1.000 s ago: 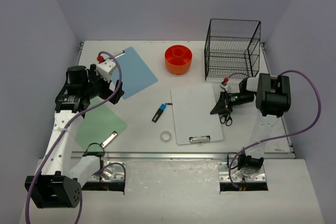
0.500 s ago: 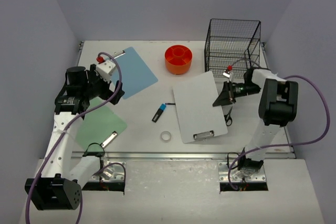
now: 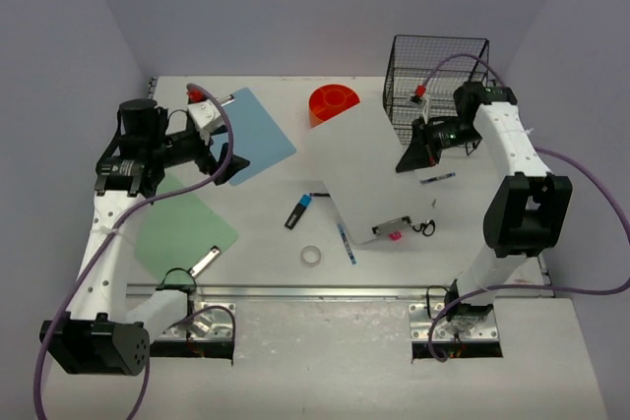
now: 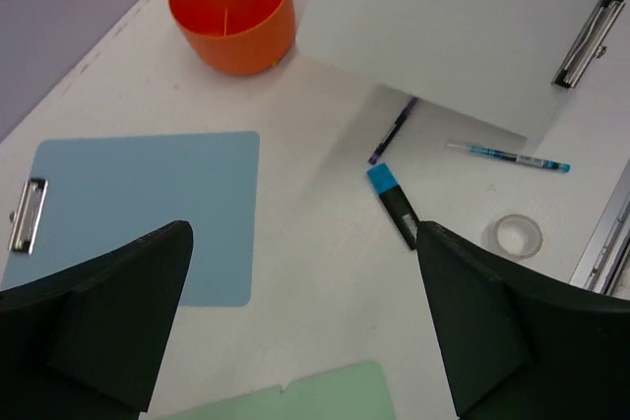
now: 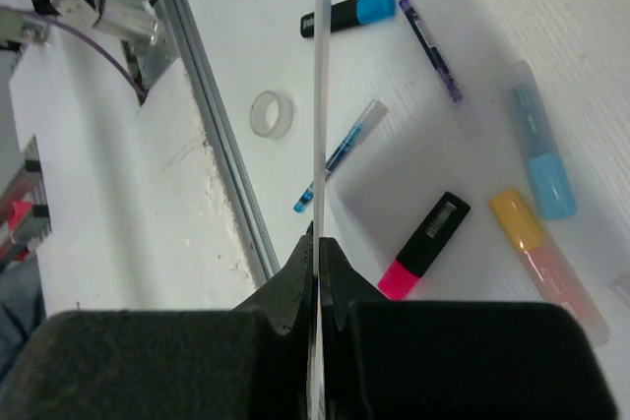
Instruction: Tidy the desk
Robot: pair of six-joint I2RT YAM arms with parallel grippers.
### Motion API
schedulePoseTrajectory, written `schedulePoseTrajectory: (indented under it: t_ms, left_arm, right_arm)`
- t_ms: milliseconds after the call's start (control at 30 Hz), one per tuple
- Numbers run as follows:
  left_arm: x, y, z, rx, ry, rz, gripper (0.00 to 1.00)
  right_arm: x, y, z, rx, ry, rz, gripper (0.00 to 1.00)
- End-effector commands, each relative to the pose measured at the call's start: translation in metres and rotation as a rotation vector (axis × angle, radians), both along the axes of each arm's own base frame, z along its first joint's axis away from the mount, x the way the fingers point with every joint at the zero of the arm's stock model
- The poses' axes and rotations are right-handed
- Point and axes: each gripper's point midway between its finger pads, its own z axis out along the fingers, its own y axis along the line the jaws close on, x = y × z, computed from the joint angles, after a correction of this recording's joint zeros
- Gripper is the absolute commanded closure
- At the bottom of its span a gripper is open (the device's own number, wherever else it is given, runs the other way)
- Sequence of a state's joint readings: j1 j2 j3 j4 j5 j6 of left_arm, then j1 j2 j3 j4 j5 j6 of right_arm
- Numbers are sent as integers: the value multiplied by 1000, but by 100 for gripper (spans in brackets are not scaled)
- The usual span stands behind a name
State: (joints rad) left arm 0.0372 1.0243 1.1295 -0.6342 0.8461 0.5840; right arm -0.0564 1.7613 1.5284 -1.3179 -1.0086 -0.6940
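Observation:
The white desk (image 3: 266, 199) holds scattered stationery. My right gripper (image 3: 404, 159) is shut on the edge of a white clipboard (image 3: 364, 164) and holds it tilted above the desk in front of the black wire rack (image 3: 438, 86); the right wrist view shows the board edge-on (image 5: 318, 95) between the shut jaws (image 5: 318, 243). Under it lie a pink highlighter (image 5: 425, 246), a yellow highlighter (image 5: 541, 253), a blue pen (image 5: 340, 154) and a purple pen (image 5: 430, 36). My left gripper (image 3: 226, 162) is open and empty above the blue clipboard (image 4: 138, 213).
An orange round organizer (image 3: 333, 105) stands at the back, partly behind the lifted board. A blue-capped highlighter (image 3: 298, 211), a tape roll (image 3: 312, 256) and scissors (image 3: 425, 227) lie mid-desk. A green clipboard (image 3: 182, 233) lies front left. A metal rail (image 3: 325, 289) runs along the front edge.
My right gripper has lifted the white clipboard off the desk and carried it back toward the wire rack, uncovering pens and highlighters. My left arm has risen and shifted slightly back.

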Motion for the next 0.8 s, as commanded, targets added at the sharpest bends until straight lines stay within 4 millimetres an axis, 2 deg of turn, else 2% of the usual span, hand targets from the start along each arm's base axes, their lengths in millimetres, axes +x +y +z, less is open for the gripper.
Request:
schedulePoseTrajectory:
  t_ms: [0,133,333,600,767]
  left_arm:
    - [-6,-44,27,-3,-69,-277,6]
    - [-11,-86,10,41,-30,-444,8]
    - [-21,-130,-8,50,-31,-627,12]
    - [-14,-151,-11,-38,-45,-679,21]
    - [-15,-155,-16,-79,-21,-676,25]
  right_arm:
    - [-28,23,23,-77,-69,139,100]
    - [-32,37,27,-129,-132,219,100]
    - [-40,58,27,-232,-250,345,100]
    - [-48,77,25,-286,-350,432,100]
    - [-51,83,27,-290,-382,445,100]
